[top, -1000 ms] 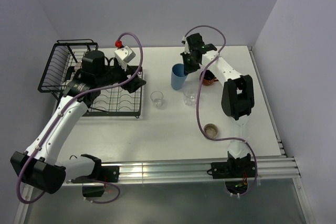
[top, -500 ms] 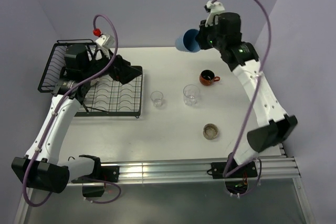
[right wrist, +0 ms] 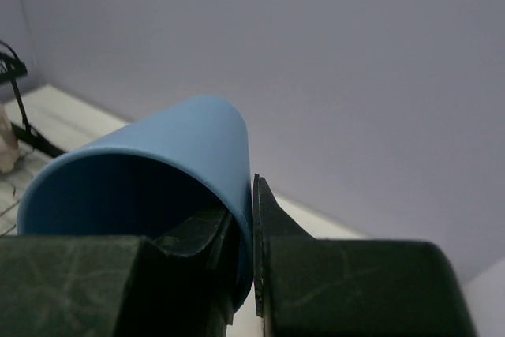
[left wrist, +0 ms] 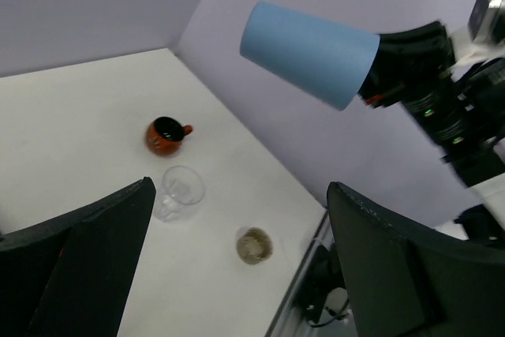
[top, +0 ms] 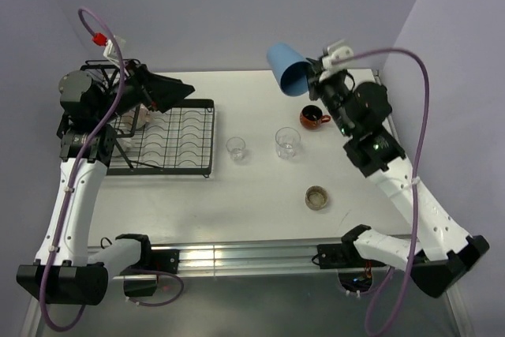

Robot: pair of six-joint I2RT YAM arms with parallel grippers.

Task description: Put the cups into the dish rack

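My right gripper (top: pixel 318 79) is shut on the rim of the blue tumbler (top: pixel 288 69), which it holds tilted high above the table's far side. One finger is inside the tumbler (right wrist: pixel 158 171) and one outside. My left gripper (top: pixel 167 91) hangs open and empty above the black dish rack (top: pixel 170 147). A pale cup (top: pixel 141 118) sits in the rack. On the table stand a dark brown-orange cup (top: pixel 313 117), two clear glasses (top: pixel 235 148) (top: pixel 287 142) and a low brownish cup (top: pixel 317 196). The left wrist view shows the tumbler (left wrist: pixel 308 53), the orange cup (left wrist: pixel 166 135), one glass (left wrist: pixel 177 191) and the low cup (left wrist: pixel 254 245).
The rack's taller basket section (top: pixel 77 120) lies at the far left, partly behind my left arm. An aluminium rail (top: pixel 260 254) runs along the near edge. Purple cables loop above both arms, and walls close in on the back and both sides.
The right arm has lifted the blue tumbler off the table and swung it up and to the right. My left gripper has opened fully and risen away from the rack.
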